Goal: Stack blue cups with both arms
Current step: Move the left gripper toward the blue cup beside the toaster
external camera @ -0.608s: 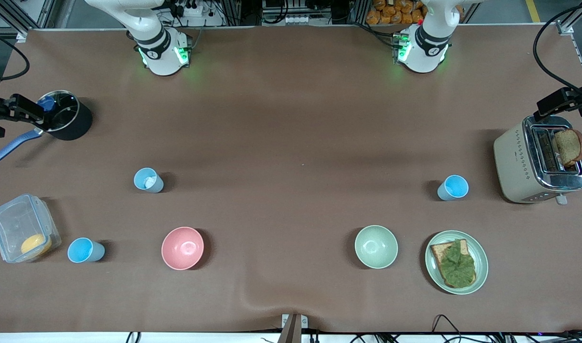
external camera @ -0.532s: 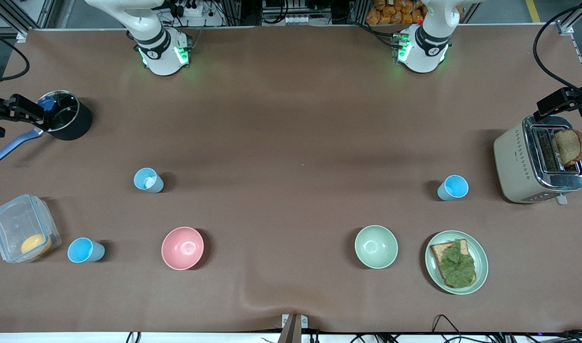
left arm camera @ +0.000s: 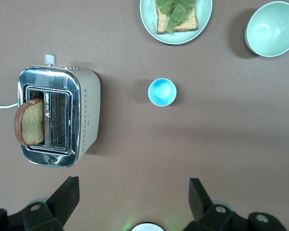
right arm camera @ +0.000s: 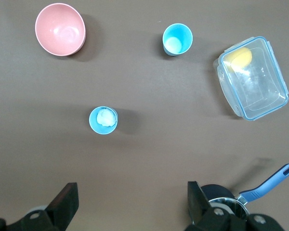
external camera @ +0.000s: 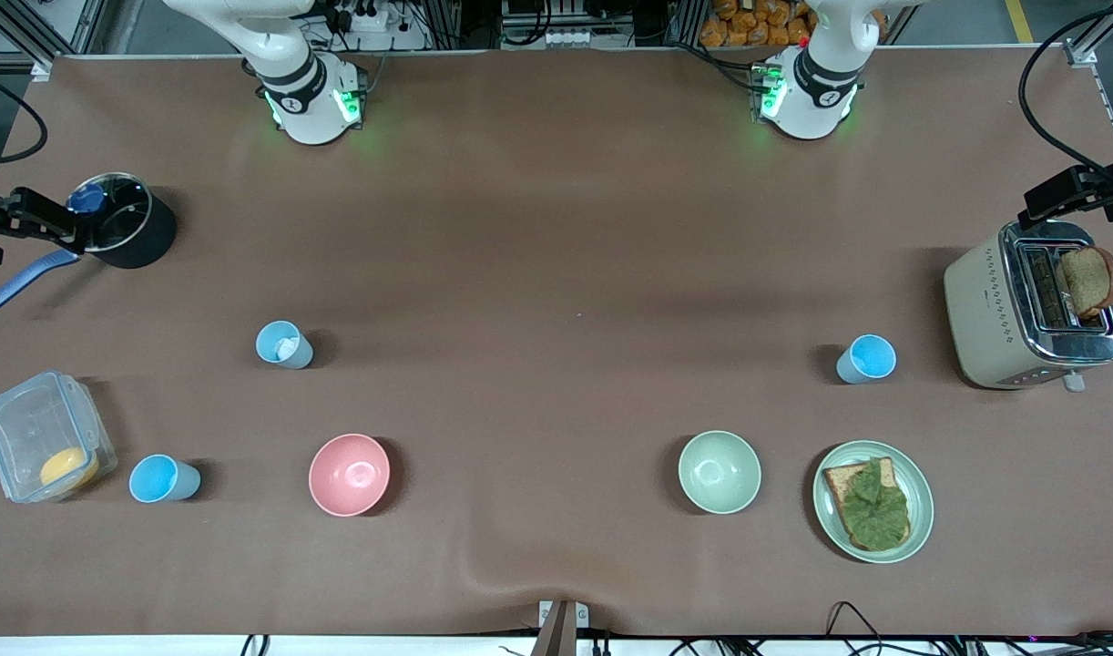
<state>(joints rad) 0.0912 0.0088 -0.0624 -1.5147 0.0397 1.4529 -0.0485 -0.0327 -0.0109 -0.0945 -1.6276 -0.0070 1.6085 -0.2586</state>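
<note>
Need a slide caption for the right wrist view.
Open right gripper high over two blue cups, pink bowl.

The front camera hangs high across the table (external camera: 556,273), facing the 2 arm bases along its top edge and taking in the whole brown surface. The left wrist camera looks straight down from well above the toaster (left arm camera: 58,117), and shares it, the plate (left arm camera: 149,21) and 1 blue cup (left arm camera: 162,92) with the front view. The right wrist camera also looks straight down from high up, sharing the pink bowl (right arm camera: 60,29) and the clear container (right arm camera: 250,79) with the front view.
</note>
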